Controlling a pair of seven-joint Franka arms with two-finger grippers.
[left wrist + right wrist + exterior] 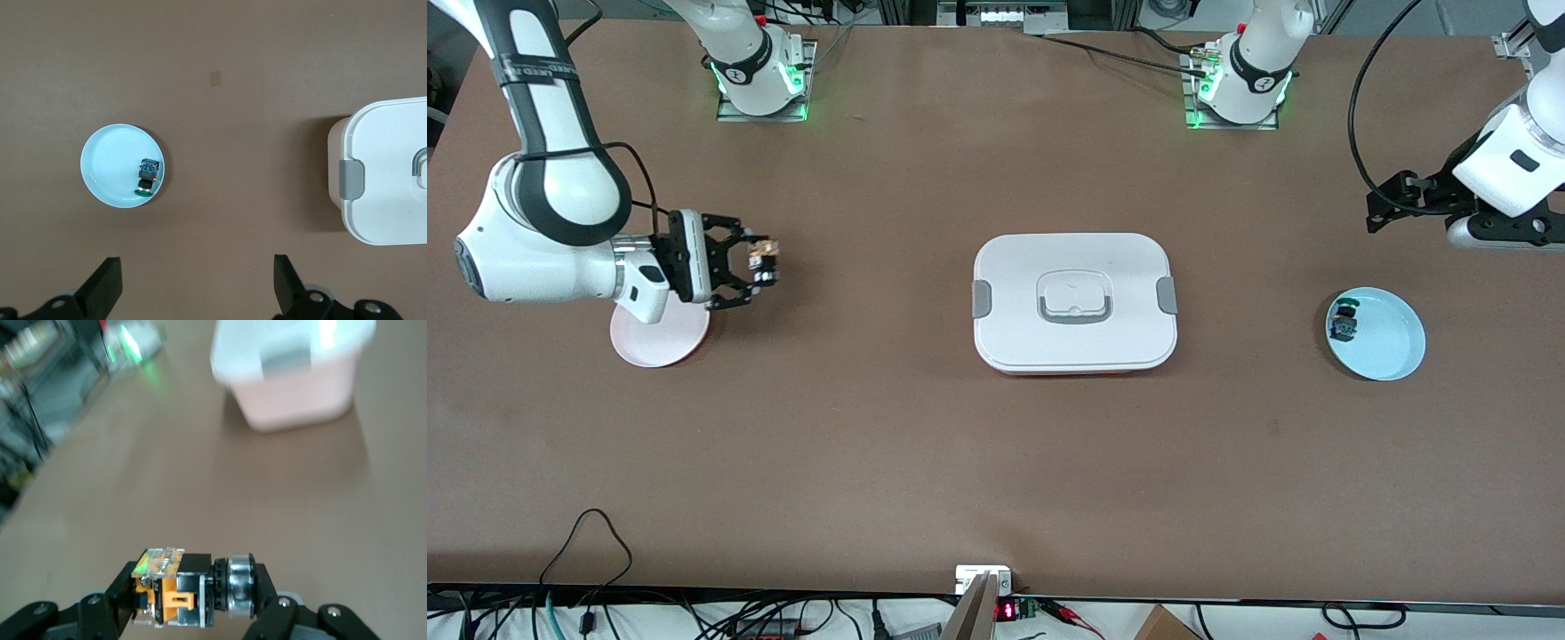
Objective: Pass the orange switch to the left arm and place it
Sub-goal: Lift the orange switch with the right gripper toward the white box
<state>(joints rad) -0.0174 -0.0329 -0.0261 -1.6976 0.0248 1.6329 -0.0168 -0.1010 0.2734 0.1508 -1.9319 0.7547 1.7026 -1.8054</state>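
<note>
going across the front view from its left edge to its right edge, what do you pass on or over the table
pink plate → right end effector shut on the orange switch → white box → green-capped switch in the blue plate → left end effector, open

This is a robotics lab: two white arms [543, 204] bolted by metal base plates [763, 107] with green lights to a bare brown desk [996, 462], loose black cables [587, 542] and a small red digital readout [1007, 611] along its edge.
</note>
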